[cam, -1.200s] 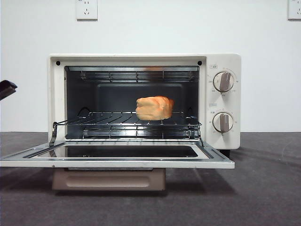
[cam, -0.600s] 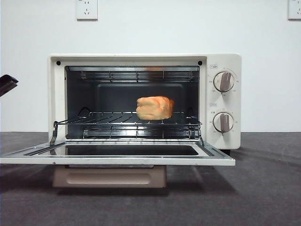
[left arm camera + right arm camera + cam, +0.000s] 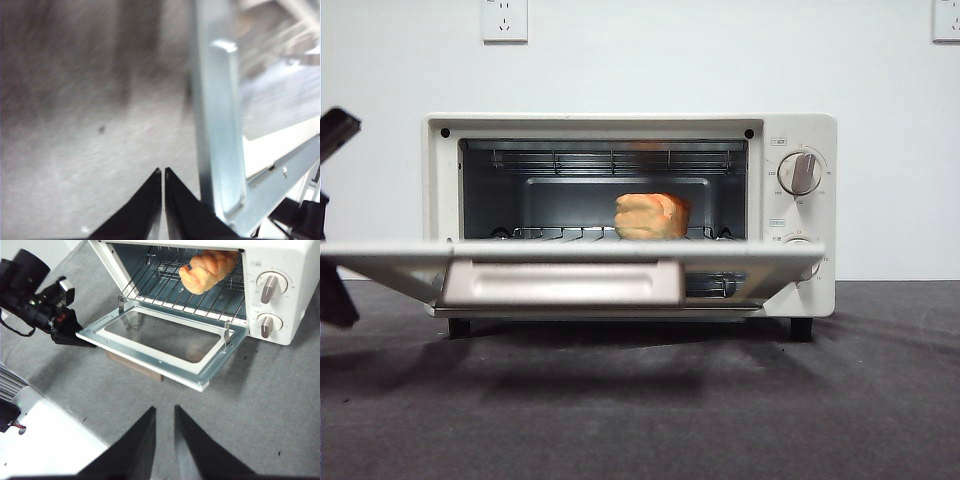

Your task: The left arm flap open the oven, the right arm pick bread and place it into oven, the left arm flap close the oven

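Touching oven door [image 3: 217,150] edge, left pincer [image 3: 163,172] nearly closed, empty.

Even, bright light fills the front view, with a soft shadow on the bench [image 3: 620,400] under the toaster oven [image 3: 800,130], while the left wrist view is heavily blurred and the right wrist view sharp.

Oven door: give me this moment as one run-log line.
bread: on rack inside oven | door: partly raised | left gripper: shut, under door's edge | right gripper: clear, waiting
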